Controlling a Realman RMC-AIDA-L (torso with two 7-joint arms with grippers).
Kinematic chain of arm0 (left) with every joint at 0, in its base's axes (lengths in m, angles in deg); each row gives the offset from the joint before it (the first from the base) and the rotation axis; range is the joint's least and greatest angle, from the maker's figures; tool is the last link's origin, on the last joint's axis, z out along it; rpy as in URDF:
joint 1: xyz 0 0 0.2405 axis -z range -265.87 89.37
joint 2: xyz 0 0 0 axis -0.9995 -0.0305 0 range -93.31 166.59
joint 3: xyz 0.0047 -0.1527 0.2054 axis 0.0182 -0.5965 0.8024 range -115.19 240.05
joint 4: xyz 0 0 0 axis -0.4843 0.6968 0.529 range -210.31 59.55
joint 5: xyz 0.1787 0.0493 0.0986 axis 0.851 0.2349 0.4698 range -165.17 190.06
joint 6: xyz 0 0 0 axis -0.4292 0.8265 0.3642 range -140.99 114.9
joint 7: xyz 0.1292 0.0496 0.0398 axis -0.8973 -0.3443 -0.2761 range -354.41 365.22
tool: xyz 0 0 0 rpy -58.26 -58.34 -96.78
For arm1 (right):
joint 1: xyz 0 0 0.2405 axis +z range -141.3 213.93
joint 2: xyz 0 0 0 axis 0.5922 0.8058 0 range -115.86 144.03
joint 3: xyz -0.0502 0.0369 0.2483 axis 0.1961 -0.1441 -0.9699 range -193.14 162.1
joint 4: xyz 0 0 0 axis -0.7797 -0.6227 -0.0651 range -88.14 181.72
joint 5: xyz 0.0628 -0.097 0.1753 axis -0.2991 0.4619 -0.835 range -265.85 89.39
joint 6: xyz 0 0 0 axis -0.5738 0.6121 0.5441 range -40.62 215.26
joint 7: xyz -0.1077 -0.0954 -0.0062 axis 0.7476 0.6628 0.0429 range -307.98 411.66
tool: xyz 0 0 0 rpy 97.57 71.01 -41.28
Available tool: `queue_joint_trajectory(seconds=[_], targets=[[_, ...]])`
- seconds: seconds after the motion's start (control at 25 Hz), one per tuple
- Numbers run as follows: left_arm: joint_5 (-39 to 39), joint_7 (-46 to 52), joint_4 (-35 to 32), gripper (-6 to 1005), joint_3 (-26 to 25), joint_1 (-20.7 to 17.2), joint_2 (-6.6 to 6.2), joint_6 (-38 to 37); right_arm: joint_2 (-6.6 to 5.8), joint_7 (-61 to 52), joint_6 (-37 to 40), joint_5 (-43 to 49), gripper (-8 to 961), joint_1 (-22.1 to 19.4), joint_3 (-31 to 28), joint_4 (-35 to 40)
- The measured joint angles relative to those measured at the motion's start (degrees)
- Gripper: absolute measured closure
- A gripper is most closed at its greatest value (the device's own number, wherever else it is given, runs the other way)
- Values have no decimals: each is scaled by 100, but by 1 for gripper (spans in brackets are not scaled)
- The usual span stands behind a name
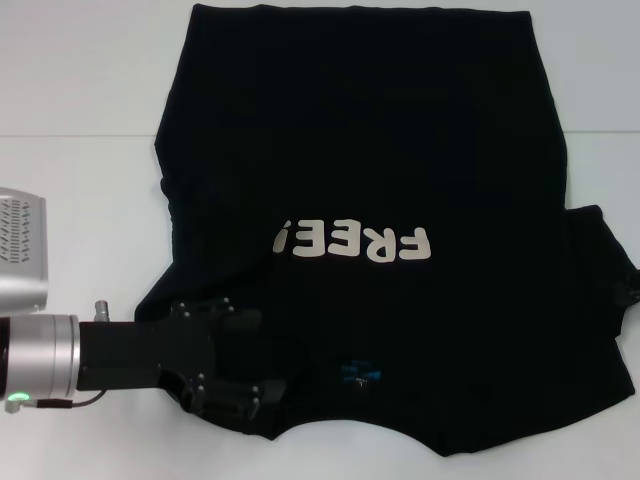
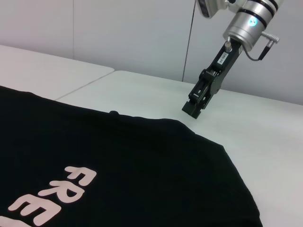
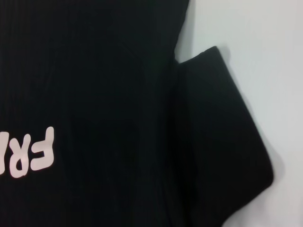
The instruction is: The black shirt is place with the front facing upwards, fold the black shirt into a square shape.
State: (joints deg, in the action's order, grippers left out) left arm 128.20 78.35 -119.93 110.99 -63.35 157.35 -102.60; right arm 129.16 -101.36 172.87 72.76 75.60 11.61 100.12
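Black shirt [image 1: 400, 150] lies flat on the white table [image 1: 70, 70], "FREE!" lettering [image 1: 355, 242] facing up. Left tool [image 1: 235, 365] rests over its near-left shoulder, grip state unclear. Right tool [image 2: 194, 108] hovers above bare table, apparently closed.

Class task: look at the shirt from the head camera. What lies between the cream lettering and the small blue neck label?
In the head view, only plain cloth of the black shirt lies between the cream lettering and the blue neck label; nothing rests there.

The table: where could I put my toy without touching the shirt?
Bare white table lies beside the black shirt on the robot's left, and a strip on its right. The near left corner is crowded by the left gripper over the shirt's shoulder.
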Motion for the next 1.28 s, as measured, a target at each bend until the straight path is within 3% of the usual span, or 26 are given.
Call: queue_joint_trajectory(seconds=[0.48,1.28], targets=[[0,-5,8,62,5,14,-4,11,-76,3,-473,-35,138,130,3,-565],[-1,-8,4,63,5,44,-5,42,-79,-7,-832,-30,141,247,125,-869]])
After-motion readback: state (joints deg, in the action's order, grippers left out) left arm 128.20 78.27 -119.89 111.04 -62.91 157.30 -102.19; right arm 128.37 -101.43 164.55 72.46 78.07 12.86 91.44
